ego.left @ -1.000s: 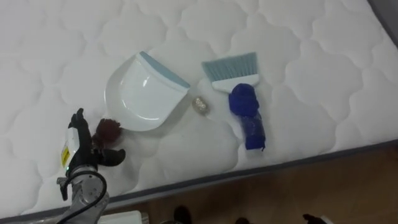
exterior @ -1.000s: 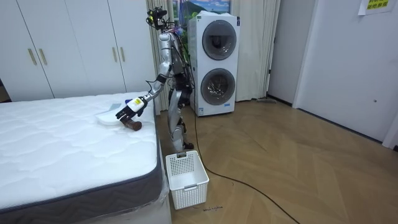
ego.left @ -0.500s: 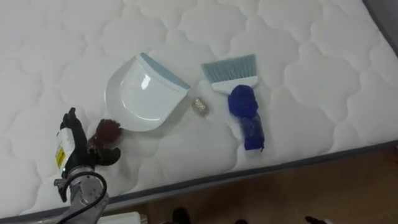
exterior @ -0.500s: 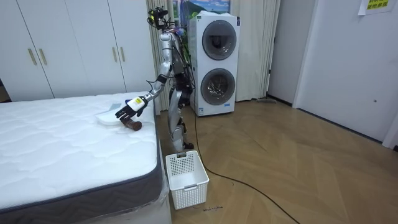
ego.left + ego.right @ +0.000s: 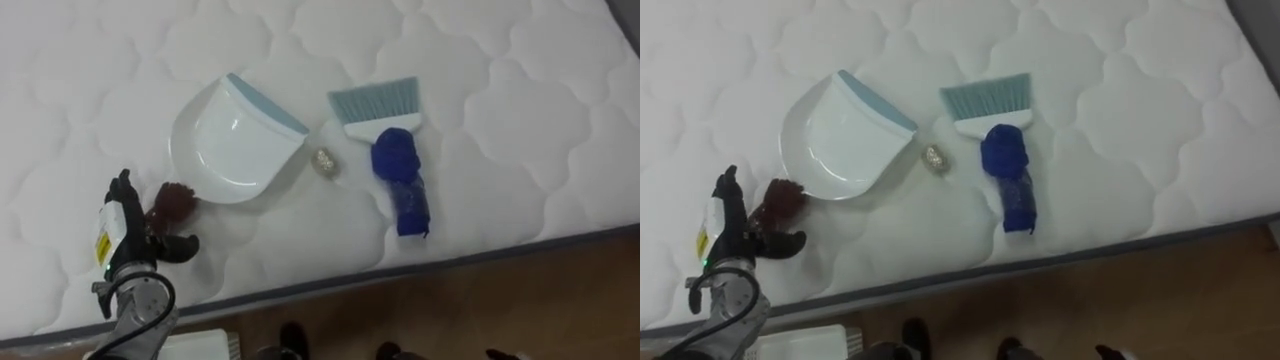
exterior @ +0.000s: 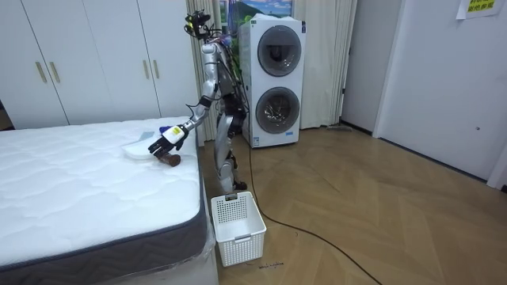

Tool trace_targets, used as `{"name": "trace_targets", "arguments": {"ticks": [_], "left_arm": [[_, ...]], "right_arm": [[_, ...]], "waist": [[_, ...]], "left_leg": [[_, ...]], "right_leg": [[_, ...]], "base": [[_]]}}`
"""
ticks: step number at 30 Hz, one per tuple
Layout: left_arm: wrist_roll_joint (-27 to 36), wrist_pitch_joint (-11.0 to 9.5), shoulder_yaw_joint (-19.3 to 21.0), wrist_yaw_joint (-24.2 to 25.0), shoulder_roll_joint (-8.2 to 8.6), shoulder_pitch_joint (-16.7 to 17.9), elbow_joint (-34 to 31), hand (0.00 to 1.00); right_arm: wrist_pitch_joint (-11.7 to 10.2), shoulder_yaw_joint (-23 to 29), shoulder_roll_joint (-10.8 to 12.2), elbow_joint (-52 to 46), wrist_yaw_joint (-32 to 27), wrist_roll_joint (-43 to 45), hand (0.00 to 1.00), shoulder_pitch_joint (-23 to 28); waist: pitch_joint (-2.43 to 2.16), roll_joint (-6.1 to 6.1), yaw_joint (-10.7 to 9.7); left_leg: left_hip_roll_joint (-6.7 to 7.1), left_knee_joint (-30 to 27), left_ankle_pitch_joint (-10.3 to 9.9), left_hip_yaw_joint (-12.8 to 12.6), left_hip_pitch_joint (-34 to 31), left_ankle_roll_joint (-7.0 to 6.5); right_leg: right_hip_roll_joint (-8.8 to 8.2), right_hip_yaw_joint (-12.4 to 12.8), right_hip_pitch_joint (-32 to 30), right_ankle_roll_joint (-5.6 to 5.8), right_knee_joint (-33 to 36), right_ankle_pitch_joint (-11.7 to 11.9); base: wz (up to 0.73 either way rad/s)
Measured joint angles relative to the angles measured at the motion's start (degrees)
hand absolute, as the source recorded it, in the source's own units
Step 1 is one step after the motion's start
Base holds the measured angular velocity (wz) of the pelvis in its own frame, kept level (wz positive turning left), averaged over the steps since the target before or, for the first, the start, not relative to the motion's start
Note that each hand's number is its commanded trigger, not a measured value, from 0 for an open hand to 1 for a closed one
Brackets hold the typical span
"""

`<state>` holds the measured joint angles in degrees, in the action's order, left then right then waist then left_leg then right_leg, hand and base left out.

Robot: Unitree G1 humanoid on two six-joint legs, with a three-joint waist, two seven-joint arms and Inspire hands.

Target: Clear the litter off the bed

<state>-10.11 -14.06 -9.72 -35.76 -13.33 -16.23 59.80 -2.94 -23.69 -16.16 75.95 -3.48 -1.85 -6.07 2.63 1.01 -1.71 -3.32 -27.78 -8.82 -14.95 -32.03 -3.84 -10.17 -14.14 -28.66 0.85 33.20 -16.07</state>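
The quilted bed (image 5: 500, 120) holds a white dustpan (image 5: 225, 150) and a blue-handled brush (image 5: 395, 160). The left hand (image 5: 122, 235), fingers spread, has barely shifted in a second, thumb perhaps touching a dark red clump (image 5: 172, 200) beside the dustpan. A crumpled ball (image 5: 323, 161) lies between dustpan and brush.

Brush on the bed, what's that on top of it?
A crumpled blue wrap lies over the brush, from its white head down to the end. The pale blue bristles and the white head show. The handle underneath is covered, so it cannot be seen.
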Motion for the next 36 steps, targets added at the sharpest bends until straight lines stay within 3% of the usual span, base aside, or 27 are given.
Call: {"name": "trace_targets", "arguments": {"ticks": [9, 14, 18, 22, 28, 36], "left_arm": [[2.6, 0.4, -2.0, 1.1, -0.21, -1.7, 3.3, 0.0], [2.6, 0.4, -2.0, 1.1, -1.41, -1.8, 4.5, 0.0], [2.6, 0.4, -2.0, 1.2, -2.09, -2.0, 4.6, 0.0], [2.3, 0.7, -2.0, 1.2, -3.4, -2.1, 4.6, 0.0], [1.9, 2.8, -2.0, 1.2, -3.49, -3.8, 4.6, 0.0], [1.6, 4.2, -3.2, 1.2, -3.61, -5.7, 4.6, 0.0]], "right_arm": [[0.5, -0.5, -0.1, -0.3, -0.3, -0.3, 0.0, -0.1], [0.5, -0.5, 0.0, -0.2, -0.2, -0.3, 0.0, -0.1], [0.5, -0.4, 0.0, -0.2, -0.1, -0.3, 0.0, -0.1], [0.5, -0.4, 0.0, -0.4, -0.1, -0.3, 0.0, -0.2], [0.7, -0.4, -0.5, -0.5, -0.3, -0.3, 0.0, -0.1], [1.6, -0.7, -1.0, -0.7, 1.0, -0.4, 0.0, 0.0]], "waist": [[0.45, -0.31, -0.5], [0.98, -1.15, -1.3], [1.0, -1.16, -1.5], [1.0, -0.75, -1.2], [0.91, 0.54, -1.3], [0.9, 1.17, -2.5]], "left_leg": [[-0.72, -4.0, -1.3, 0.2, -3.2, -0.01], [-1.17, -5.4, -1.5, 0.1, -4.0, 0.18], [-2.16, -7.6, -2.4, -0.1, -5.6, 0.35], [-3.98, -10.9, -4.2, -0.2, -7.4, 0.59], [-4.14, -13.3, -4.7, -0.3, -9.8, 0.32], [-3.98, -15.3, -4.9, -0.3, -11.6, 0.23]], "right_leg": [[-0.45, 0.0, -3.1, -0.26, 4.1, -1.7], [-0.47, 0.0, -4.4, -0.82, 5.4, -2.1], [-0.24, -0.1, -5.5, -1.24, 6.9, -2.4], [0.27, -0.4, -6.6, -1.79, 8.6, -3.2], [-0.46, -0.4, -9.4, -1.94, 11.7, -4.1], [-1.64, -0.2, -11.7, -2.37, 14.9, -5.1]], "base": [[0.01], [-0.01], [-0.07], [-0.13], [0.01], [0.01]]}}
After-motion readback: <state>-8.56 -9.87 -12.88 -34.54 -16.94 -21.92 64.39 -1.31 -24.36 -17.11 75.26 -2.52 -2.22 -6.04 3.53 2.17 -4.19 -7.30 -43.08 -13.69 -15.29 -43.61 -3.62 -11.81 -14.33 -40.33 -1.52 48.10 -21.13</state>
